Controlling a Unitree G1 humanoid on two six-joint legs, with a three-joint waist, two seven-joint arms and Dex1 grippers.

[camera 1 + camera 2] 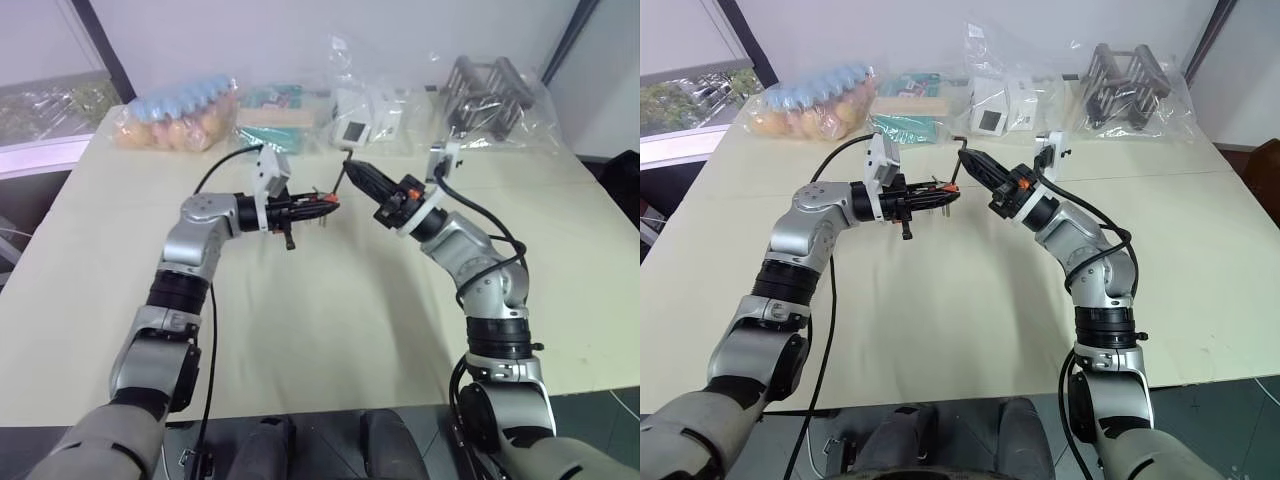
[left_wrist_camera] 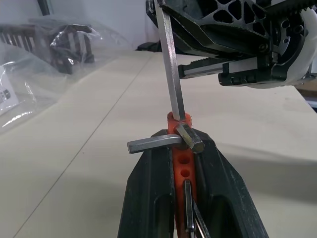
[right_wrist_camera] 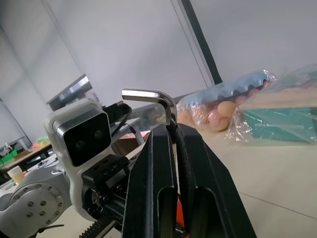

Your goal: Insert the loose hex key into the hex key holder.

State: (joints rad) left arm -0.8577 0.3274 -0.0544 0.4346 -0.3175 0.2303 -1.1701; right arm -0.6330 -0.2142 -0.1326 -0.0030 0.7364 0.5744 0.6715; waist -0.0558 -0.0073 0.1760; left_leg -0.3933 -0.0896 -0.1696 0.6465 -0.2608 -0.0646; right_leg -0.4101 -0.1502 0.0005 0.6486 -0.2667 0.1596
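The table [image 1: 330, 330], a broad cream surface, carries clutter along its far edge only: a bag of pastel eggs [image 1: 178, 115], a teal packet [image 1: 272, 125], bagged white devices [image 1: 365, 118] and a bagged metal rack [image 1: 490, 95]. A pale wall stands behind, with a window at the robot's left.

Both arms are raised above the bare middle of the table, gripper tips meeting in the air. The left gripper [image 1: 318, 207] points level toward the right, fingers clamped narrow on the hex key holder [image 2: 181, 148], which presents its row of holes outward; several stored keys stick out of it. That hold appears intended to keep the block steady as a target.

The right gripper [image 1: 352, 177] angles in toward the holder, fingers closed on the loose hex key [image 2: 171, 64], bent end [image 3: 148, 95] protruding above the fingertips. The long shank runs down into the end of the holder; its tip appears seated at the end hole, though depth cannot be confirmed. Judgement: insertion is under way, not verified complete.
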